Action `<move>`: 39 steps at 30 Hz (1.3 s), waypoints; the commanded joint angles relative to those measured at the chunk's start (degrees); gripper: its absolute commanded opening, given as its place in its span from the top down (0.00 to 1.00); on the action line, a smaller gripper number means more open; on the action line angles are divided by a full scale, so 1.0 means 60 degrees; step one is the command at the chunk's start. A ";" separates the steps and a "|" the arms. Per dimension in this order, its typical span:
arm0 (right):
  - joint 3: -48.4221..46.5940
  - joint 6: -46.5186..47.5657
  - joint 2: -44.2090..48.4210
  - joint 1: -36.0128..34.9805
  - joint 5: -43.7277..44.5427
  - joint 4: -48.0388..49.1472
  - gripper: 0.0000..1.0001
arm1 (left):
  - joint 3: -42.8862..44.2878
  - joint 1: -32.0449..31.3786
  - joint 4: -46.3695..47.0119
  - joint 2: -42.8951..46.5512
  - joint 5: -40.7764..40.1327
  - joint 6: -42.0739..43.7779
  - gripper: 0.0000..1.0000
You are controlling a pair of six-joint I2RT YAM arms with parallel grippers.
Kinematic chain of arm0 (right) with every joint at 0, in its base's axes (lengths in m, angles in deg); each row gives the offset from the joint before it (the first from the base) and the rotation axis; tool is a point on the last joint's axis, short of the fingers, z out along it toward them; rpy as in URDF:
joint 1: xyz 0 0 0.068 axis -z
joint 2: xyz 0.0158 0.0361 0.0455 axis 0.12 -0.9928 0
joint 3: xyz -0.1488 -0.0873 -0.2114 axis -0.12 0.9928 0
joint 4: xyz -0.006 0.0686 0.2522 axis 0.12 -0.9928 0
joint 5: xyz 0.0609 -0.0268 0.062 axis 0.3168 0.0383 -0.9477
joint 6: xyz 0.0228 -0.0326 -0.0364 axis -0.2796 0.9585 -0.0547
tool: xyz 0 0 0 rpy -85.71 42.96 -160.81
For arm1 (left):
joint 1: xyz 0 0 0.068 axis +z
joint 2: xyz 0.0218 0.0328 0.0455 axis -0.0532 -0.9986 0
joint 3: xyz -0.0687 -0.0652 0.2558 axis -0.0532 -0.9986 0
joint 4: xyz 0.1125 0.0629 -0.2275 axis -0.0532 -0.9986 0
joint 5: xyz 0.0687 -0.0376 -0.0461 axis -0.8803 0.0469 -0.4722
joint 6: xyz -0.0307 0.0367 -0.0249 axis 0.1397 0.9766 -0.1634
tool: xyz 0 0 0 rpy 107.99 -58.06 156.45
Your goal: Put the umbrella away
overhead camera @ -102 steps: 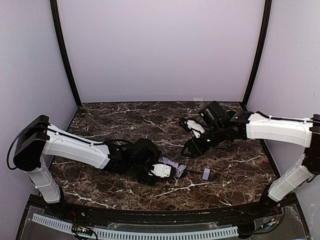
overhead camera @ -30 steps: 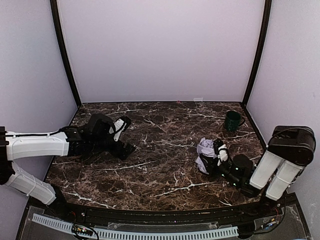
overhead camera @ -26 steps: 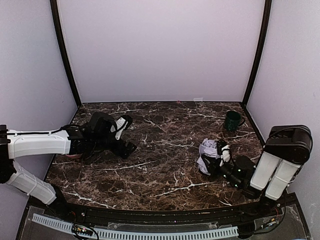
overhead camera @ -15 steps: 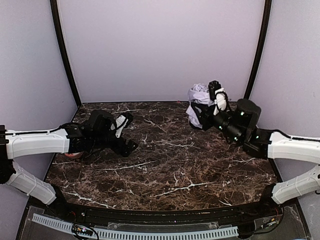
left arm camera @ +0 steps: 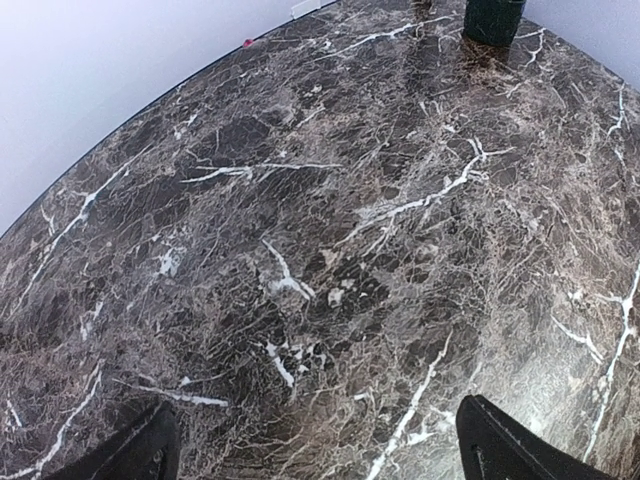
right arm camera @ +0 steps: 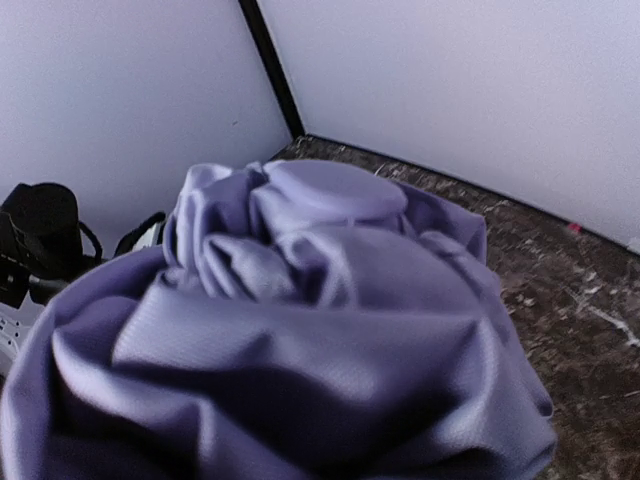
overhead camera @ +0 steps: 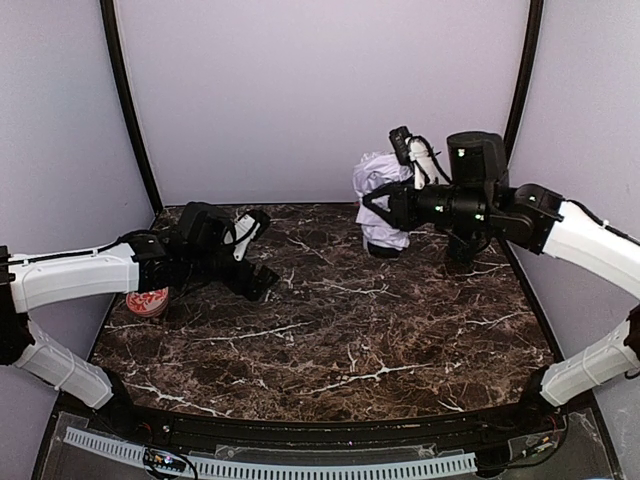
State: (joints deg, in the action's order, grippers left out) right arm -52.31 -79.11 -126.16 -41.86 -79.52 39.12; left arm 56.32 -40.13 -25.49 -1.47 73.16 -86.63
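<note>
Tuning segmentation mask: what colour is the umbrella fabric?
Pale lavender; the umbrella shows best in the right wrist view.

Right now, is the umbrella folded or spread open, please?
Folded: the umbrella is a compact, bunched bundle of lavender fabric gripped by the right pincer, with no ribs spread.

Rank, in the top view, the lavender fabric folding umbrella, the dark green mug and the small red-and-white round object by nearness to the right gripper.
1. Lavender folding umbrella, held in the right gripper, at the back.
2. Dark green mug, close by at back right.
3. Red-and-white round object, far left.
</note>
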 commanded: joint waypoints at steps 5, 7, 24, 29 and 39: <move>0.1646 -0.3733 -0.2509 -0.0127 -0.3665 0.3603 0.91 | -0.0412 0.0161 -0.0459 0.0421 -0.0361 -0.0481 0.01; 0.1153 -0.3602 -0.3573 -0.0091 -0.3718 0.3171 0.90 | -0.0641 0.0217 -0.0319 0.0591 -0.0372 -0.0543 0.01; 0.1402 -0.4880 -0.6779 0.0904 -0.4958 0.3898 0.02 | -0.0988 0.0586 0.0315 0.0382 -0.0122 -0.0401 0.01; 0.1286 -0.3702 -0.5694 0.1252 -0.3370 0.1688 0.01 | -0.0995 0.0648 0.0309 0.0474 -0.0153 -0.0292 0.01; 0.1644 -0.1304 -0.1831 0.2636 -0.0766 -0.0791 0.01 | -0.0660 0.1788 0.0214 0.0689 -0.0082 -0.0322 0.01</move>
State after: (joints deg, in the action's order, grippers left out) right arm -43.98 -94.91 -146.18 -29.34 -91.72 38.88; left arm 50.96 -33.62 -24.57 0.63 72.31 -88.60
